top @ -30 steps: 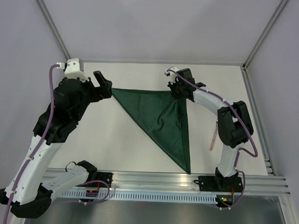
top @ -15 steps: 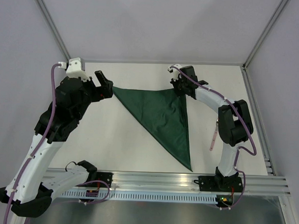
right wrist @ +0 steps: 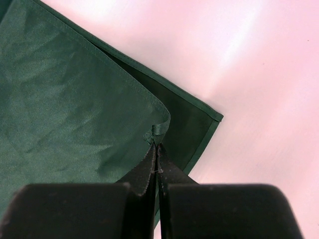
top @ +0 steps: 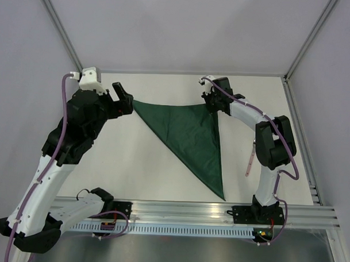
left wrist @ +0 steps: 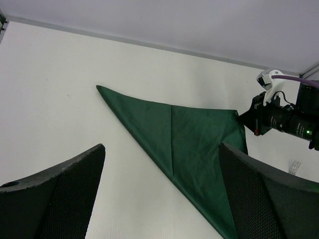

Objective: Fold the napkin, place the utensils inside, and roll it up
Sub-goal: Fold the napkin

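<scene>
White table (top: 151, 164) fills the middle of the overhead view, with pale grey walls and metal frame posts behind it. You have the napkin (top: 192, 134) lying folded into a dark green triangle at the centre of that view. Its top edge runs level across the frame, its right edge drops straight down, and the long slanted edge ends in a point near the front rail. From the left wrist camera you can see a straight crease running down through the cloth.

Your left gripper (top: 125, 100) sits at upper left, just beside the napkin's left corner and not touching it. Its fingers (left wrist: 60, 194) stand wide apart with nothing between them, and the cloth shows in the gap beyond.

Your right gripper (top: 213, 106) is at the napkin's upper right corner. In its own camera the jaws are pressed together on the hemmed corner of the top layer, which curls up a little at the pinch. The lower layer's corner lies flat on the table just past it, toward the right of that frame.

Your fork (top: 250, 161) lies on the table to the right of the napkin, apart from it. Only part of the pink handle shows beside the right arm's elbow, which hides the rest.
</scene>
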Tool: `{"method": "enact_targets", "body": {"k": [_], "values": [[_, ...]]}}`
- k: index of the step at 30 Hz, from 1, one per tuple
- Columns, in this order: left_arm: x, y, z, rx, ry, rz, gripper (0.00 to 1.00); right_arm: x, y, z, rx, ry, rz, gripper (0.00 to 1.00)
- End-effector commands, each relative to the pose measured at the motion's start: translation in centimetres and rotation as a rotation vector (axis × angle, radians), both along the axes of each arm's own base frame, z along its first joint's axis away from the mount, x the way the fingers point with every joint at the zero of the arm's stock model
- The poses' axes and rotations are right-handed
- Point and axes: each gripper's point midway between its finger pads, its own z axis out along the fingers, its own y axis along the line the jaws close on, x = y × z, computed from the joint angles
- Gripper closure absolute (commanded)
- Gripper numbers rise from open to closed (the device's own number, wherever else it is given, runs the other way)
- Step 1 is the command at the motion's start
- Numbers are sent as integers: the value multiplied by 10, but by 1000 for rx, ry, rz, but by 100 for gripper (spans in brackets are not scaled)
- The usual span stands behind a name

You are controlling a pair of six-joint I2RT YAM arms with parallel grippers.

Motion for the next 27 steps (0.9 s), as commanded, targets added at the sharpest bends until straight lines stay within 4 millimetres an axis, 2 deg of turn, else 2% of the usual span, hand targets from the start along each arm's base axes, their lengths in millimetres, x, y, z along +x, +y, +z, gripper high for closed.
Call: {"method": "enact_targets", "body": {"k": [1,13,23,24,25,27], "values": [[3,-7,9,-18,-30,-29,2,11,-3,12,9,-41,-11,99],[5,-9,7,-21,-23,-36,2,12,-9,5,7,-36,-21,100],[7,-11,2,-18,-13,-40,2,14,-16,-10,-7,-13,-38,100],[7,-12,2,-19,-13,-41,2,14,-17,-11,-10,-11,-44,96],[7,-12,2,-19,-14,-41,2,15,-18,-10,-9,-13,-50,83],[7,-12,0,-19,-11,-44,2,16,-20,-12,-13,-15,-60,66]]}}
